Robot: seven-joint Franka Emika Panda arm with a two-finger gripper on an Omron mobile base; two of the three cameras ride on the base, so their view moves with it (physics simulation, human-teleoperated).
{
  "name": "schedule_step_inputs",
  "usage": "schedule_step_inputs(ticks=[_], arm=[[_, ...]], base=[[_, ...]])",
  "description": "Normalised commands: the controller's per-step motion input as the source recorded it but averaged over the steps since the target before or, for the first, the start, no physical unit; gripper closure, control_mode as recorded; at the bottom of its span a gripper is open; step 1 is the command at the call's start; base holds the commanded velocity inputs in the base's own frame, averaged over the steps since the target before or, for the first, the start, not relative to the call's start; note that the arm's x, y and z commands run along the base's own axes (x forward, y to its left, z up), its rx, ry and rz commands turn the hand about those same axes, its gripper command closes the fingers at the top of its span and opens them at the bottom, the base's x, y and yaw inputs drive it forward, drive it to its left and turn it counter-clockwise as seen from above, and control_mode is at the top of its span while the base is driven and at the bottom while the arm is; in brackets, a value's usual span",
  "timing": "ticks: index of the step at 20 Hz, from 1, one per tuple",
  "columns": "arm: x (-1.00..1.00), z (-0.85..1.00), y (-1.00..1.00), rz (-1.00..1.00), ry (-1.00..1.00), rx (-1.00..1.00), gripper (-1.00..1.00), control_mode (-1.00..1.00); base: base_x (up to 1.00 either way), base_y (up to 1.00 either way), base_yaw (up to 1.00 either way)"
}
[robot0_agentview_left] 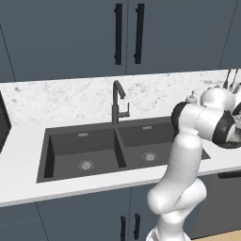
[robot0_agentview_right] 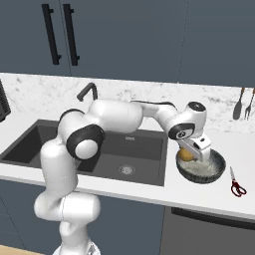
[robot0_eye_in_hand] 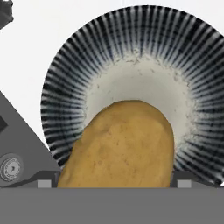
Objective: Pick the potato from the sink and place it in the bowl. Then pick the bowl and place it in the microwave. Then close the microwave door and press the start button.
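over the bowl, at the sink's three o'clock, gripper clamps the potato; next, open and drop it.

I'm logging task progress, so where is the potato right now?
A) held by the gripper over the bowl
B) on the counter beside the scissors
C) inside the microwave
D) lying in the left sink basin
A: the potato sits at the gripper directly above the bowl, and the hand view shows it over the bowl's pale centre.
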Motion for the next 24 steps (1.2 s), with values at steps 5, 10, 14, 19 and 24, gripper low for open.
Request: schedule_step_inputs(ticks=[5, 10, 14, 19, 24], arm=[[0.21, -0.36, -0.29, 0.00, 0.04, 0.01, 1.00, -1.00], [0.17, -0.47, -0.13, 0.00, 0.04, 0.00, 1.00, -1.00], [0.19, -0.36, -0.03, 0.00, 0.04, 0.00, 1.00, -1.00], [0.17, -0.38, 0.00, 0.00, 0.01, 0.00, 1.00, -1.00], [0.18, -0.45, 0.00, 0.00, 0.00, 0.00, 1.00, -1.00]], base=[[0.00, 0.00, 0.00], [0.00, 0.00, 0.00], [0.00, 0.00, 0.00], [0.00, 0.00, 0.00], [0.00, 0.00, 0.00]])
